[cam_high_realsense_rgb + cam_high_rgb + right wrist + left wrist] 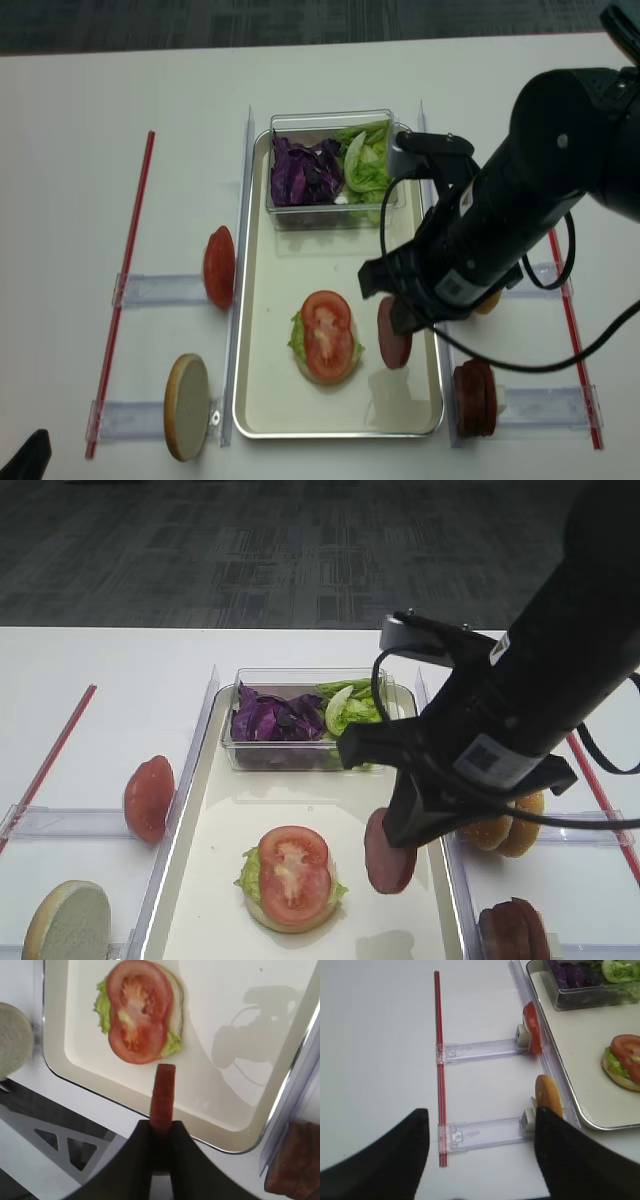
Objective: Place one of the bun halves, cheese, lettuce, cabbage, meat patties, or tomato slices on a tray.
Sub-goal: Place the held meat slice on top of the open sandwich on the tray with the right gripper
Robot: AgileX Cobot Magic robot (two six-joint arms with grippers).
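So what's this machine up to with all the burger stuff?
It is building a burger. The right end effector holds a meat patty on edge above the tray. On the tray sits a bun half topped with lettuce and a tomato slice. The left end effector waits open beside the tray, holding nothing.

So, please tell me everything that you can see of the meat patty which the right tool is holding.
The meat patty is a thin round disc, dark reddish-brown, with a matte look like a toy. It stands on edge, pinched at its upper part between the shut jaws of the right tool. It hangs over the right part of the tray, beside the stacked bun with tomato slices, apart from them. Whether its lower edge touches the tray cannot be told.
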